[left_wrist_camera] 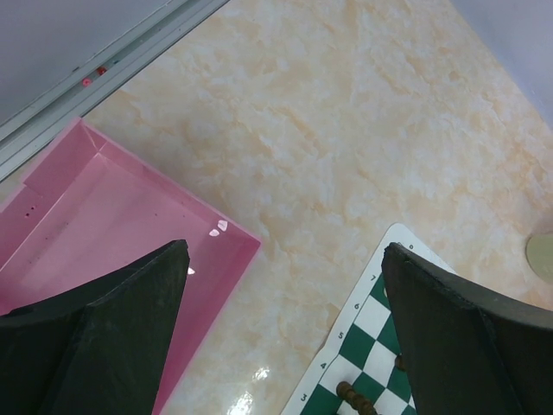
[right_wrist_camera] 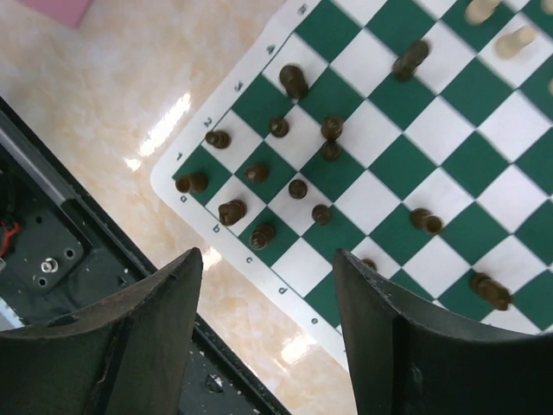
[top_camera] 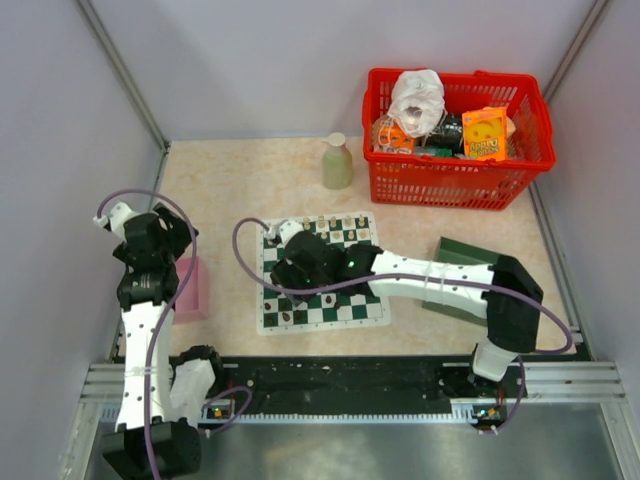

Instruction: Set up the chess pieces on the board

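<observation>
The green-and-white board lies mid-table. Cream chess pieces line its far edge. My right gripper hovers over the board's left half. In the right wrist view several dark pieces stand clustered near the board's lettered corner, and cream ones show at the top right. That gripper is open, with nothing between its fingers. My left gripper hangs left of the board. It is wide open over bare table, and a dark piece lies on the board's corner.
A pink tray sits left of the board, under my left gripper. A dark green tray lies to the right. A red basket of packets and a pale bottle stand at the back. A black rail runs along the near edge.
</observation>
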`<state>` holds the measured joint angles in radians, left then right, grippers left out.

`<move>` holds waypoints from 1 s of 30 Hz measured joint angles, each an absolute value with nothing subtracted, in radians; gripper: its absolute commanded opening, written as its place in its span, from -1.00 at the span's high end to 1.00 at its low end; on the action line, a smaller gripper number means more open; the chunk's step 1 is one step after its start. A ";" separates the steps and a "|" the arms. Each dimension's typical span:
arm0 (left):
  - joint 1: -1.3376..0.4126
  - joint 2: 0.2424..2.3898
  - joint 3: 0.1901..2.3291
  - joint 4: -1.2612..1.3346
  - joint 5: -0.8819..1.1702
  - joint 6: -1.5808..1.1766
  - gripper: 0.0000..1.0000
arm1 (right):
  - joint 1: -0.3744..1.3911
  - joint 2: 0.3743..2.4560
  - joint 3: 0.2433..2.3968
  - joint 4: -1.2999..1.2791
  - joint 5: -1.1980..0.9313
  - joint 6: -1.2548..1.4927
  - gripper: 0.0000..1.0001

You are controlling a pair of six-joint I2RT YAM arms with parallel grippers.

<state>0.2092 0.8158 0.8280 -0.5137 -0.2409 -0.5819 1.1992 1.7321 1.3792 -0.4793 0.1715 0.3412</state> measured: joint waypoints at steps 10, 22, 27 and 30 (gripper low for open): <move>0.210 0.755 0.832 -0.587 -0.202 -0.674 -0.97 | 0.987 1.657 1.379 -0.503 0.079 0.316 -0.51; 0.210 0.808 0.835 -0.612 -0.252 -0.650 -0.97 | 0.947 1.674 1.380 -0.544 -0.004 0.315 -0.54; 0.210 0.822 0.830 -0.606 -0.247 -0.630 -0.98 | 0.947 1.696 1.380 -0.537 -0.026 0.324 -0.32; 0.210 0.811 0.809 -0.607 -0.252 -0.625 -0.97 | 0.947 1.697 1.376 -0.529 -0.025 0.325 -0.26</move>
<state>0.2100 0.8108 0.8089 -0.6067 -0.2520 -0.6254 0.9470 1.6970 1.3762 -0.5289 -0.0246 0.3252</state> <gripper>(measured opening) 0.987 0.660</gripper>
